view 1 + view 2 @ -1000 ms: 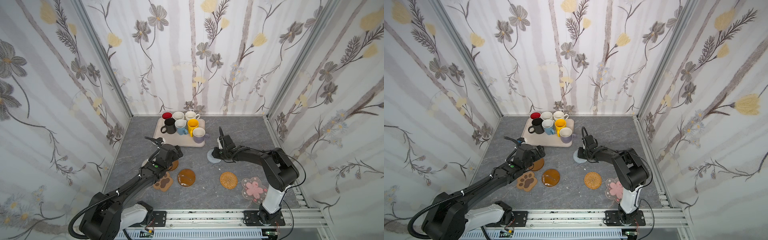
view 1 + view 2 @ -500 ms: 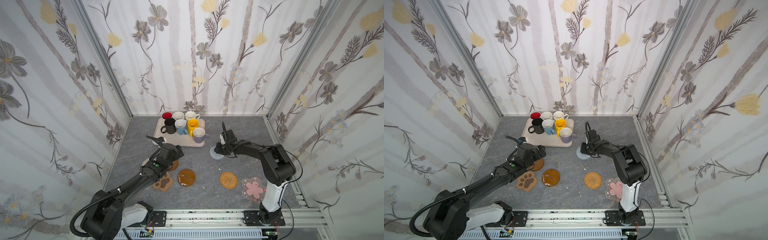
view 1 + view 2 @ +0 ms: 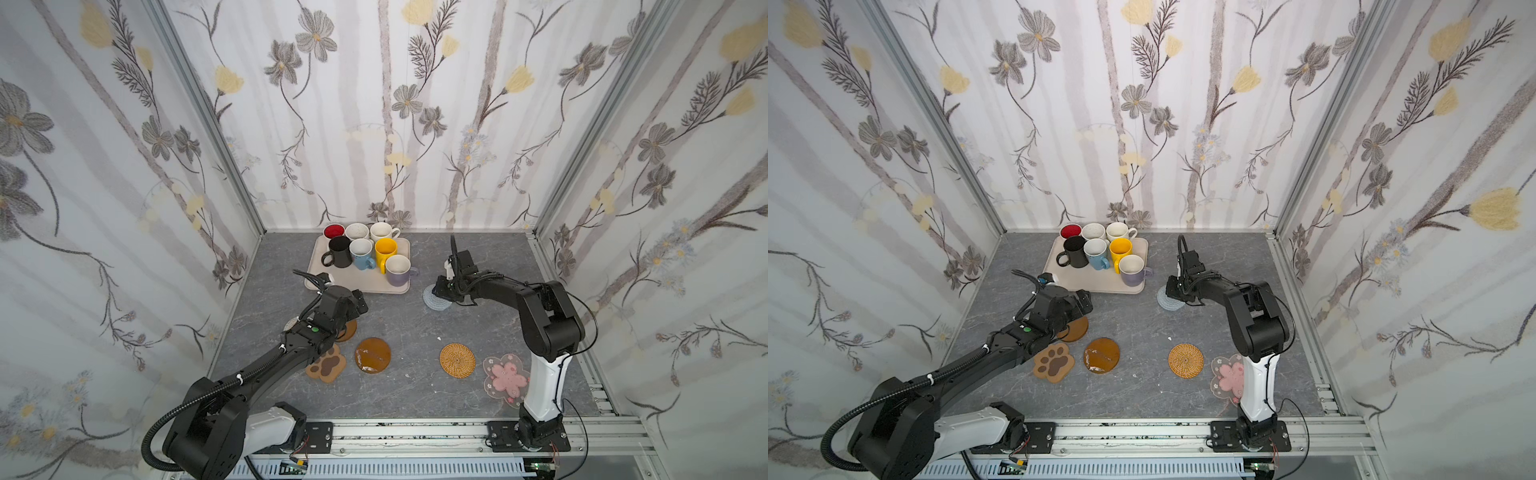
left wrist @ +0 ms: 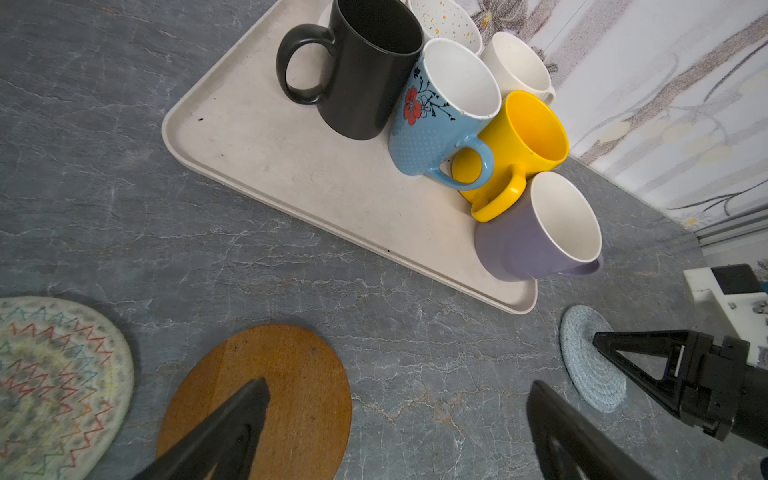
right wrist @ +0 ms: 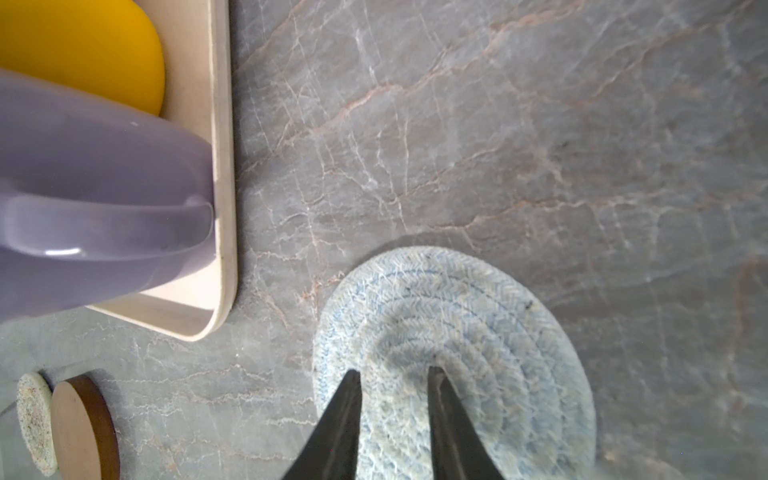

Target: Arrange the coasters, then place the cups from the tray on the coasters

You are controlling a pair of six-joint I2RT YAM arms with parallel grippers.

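Pale blue crochet coaster (image 5: 457, 324) lies flat on the grey table (image 5: 498, 124), just beside a corner of the tray (image 5: 224, 208). Right gripper (image 5: 392, 370): jaws narrowly apart, tips down on that coaster; a pinch cannot be confirmed. Left gripper (image 4: 401, 384): jaws spread wide, holding nothing, over an amber-brown disc (image 4: 291, 361). All seven cups (image 3: 360, 251) stand on the tray

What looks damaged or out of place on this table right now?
The fully visible amber disc coaster has whitish scuffed patches along its edge, like a worn or chipped finish. A small white crumb lies loose nearby. Nothing else stands out.
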